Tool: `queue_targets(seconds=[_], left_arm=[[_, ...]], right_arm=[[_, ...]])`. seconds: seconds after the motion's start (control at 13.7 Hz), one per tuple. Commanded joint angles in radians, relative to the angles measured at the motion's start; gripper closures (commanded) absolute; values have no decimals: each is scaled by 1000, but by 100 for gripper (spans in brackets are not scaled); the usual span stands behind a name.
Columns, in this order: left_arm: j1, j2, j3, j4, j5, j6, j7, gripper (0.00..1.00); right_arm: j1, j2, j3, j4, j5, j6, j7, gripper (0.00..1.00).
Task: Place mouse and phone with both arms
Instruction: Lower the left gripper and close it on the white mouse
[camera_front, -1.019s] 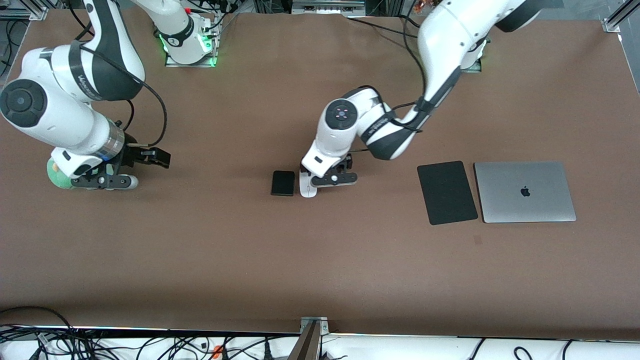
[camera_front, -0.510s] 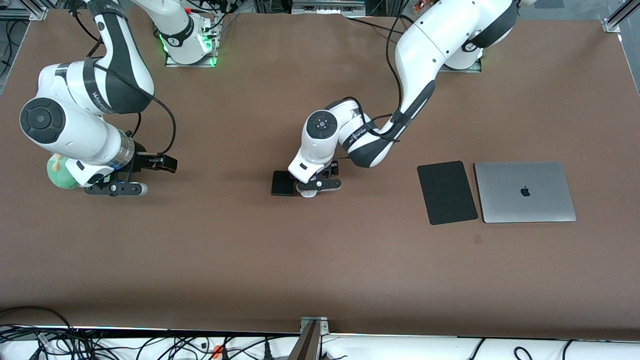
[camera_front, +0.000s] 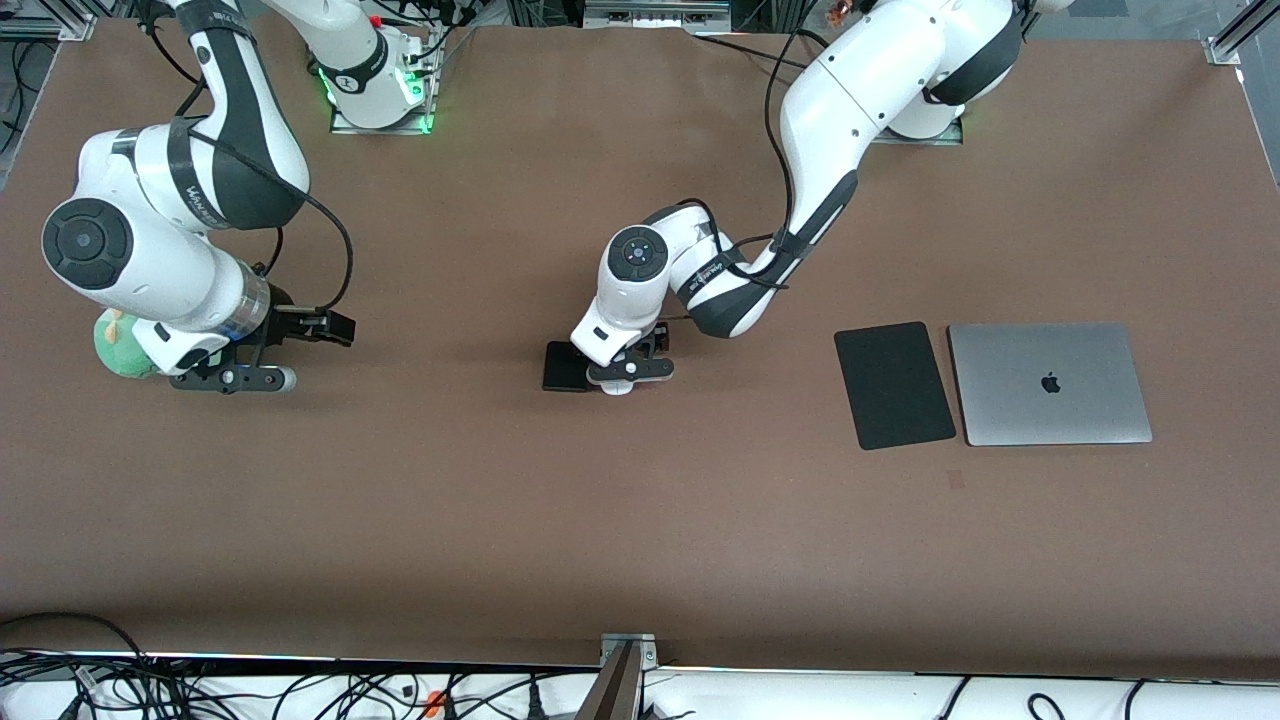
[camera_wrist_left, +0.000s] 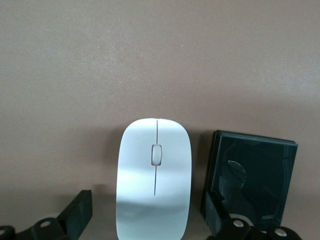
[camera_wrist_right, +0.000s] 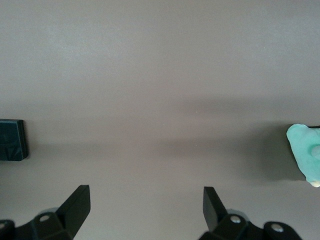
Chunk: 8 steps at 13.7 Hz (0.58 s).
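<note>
the left gripper (camera_wrist_left: 150, 220) hangs low over the white mouse (camera_wrist_left: 154, 178), its fingers spread to either side without pinching it. the mouse lies on the table (camera_front: 640, 520) just beside the black phone (camera_wrist_left: 252, 175). the right gripper (camera_wrist_right: 145, 210) waits spread over bare table near a green toy (camera_front: 112, 345).

mouse (camera_wrist_left: 154, 186): just beside phone (camera_wrist_left: 254, 175), mid-table
mouse pad (camera_front: 894, 385): beside laptop (camera_front: 1049, 383), toward left arm's end
</note>
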Motion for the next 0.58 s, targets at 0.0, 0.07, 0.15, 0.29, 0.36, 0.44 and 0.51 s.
queue_targets(seconds=[0.0, 0.07, 0.15, 0.29, 0.36, 0.44, 0.51], left_arm=[[-17, 17, 10, 31, 25, -3, -5, 0], [-17, 17, 10, 28, 26, -3, 2, 0], [-15, 18, 10, 26, 28, -3, 10, 2], [-15, 24, 12, 25, 29, 3, 12, 22], [-15, 27, 12, 25, 28, 8, 13, 35], [-14, 29, 12, 25, 29, 8, 15, 54], [-9, 29, 12, 25, 28, 8, 40, 71]], right_arm=[[2, 4, -2, 10, 6, 2, 12, 0], [2, 4, -2, 10, 6, 2, 12, 0], [2, 5, -2, 10, 6, 2, 12, 0], [4, 5, -2, 10, 6, 3, 12, 0], [2, 5, -2, 10, 6, 3, 12, 0], [4, 5, -2, 10, 6, 3, 12, 0], [2, 5, -2, 10, 6, 3, 12, 0]])
